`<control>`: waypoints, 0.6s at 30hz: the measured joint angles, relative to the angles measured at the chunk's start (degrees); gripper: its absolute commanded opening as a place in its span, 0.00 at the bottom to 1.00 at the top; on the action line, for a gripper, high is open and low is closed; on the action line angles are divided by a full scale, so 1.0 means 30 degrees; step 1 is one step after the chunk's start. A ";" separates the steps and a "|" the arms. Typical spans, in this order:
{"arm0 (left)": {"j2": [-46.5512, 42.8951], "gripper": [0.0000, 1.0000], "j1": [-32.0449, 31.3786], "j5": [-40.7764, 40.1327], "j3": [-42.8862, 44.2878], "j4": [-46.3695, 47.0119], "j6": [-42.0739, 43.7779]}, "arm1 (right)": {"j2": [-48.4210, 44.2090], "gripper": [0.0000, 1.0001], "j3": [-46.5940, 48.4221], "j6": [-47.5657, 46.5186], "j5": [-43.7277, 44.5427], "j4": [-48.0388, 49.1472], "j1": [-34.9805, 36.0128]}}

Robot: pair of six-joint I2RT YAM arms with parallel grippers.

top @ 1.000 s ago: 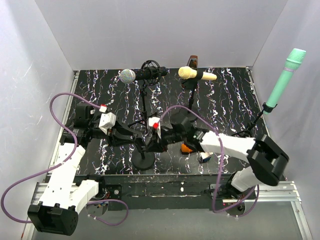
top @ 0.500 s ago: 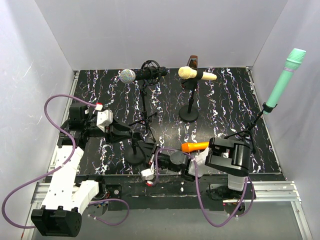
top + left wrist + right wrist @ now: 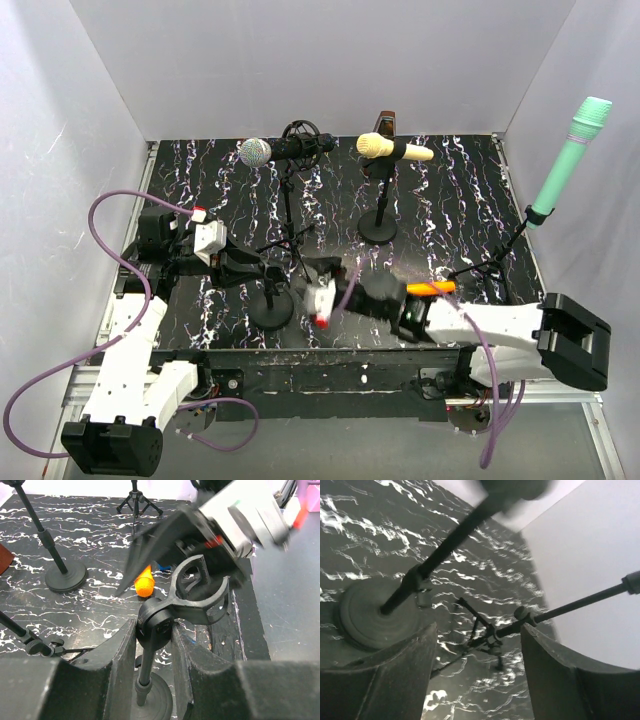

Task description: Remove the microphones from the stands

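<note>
The orange microphone (image 3: 432,288) lies on the black marbled table, to the right of the stand; the left wrist view shows its head (image 3: 145,584) beyond the clip. My left gripper (image 3: 154,630) is shut on the stand's swivel joint (image 3: 158,622), just under the empty clip (image 3: 199,589). The stand's round base (image 3: 272,312) sits near the front edge, with the left gripper (image 3: 262,278) on the pole above it. My right gripper (image 3: 325,280), blurred by motion, hovers just right of the stand. Its jaws (image 3: 479,630) stand open with nothing between them.
At the back, a silver-headed microphone (image 3: 256,152) sits on a tripod and a cream microphone (image 3: 394,150) on a round-based stand (image 3: 378,230). A green microphone (image 3: 570,155) leans on a tripod (image 3: 490,266) at the right wall. White walls enclose the table.
My right gripper has opened. The right arm has swung round. My left gripper stays on the stand.
</note>
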 measured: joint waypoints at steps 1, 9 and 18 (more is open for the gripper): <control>-0.0007 0.00 0.0000 -0.0015 0.0000 0.0000 -0.0007 | -0.0430 0.72 0.1362 0.1872 -0.1100 -0.2288 -0.0787; 0.0036 0.00 0.0124 -0.0022 0.0000 0.0022 -0.0066 | 0.3956 0.63 0.9610 1.4790 -1.2058 -1.2706 -0.7023; 0.0131 0.00 0.0211 0.0022 0.0000 0.0095 -0.0226 | 0.8939 0.63 1.0382 2.1347 -1.8578 -1.5722 -0.7395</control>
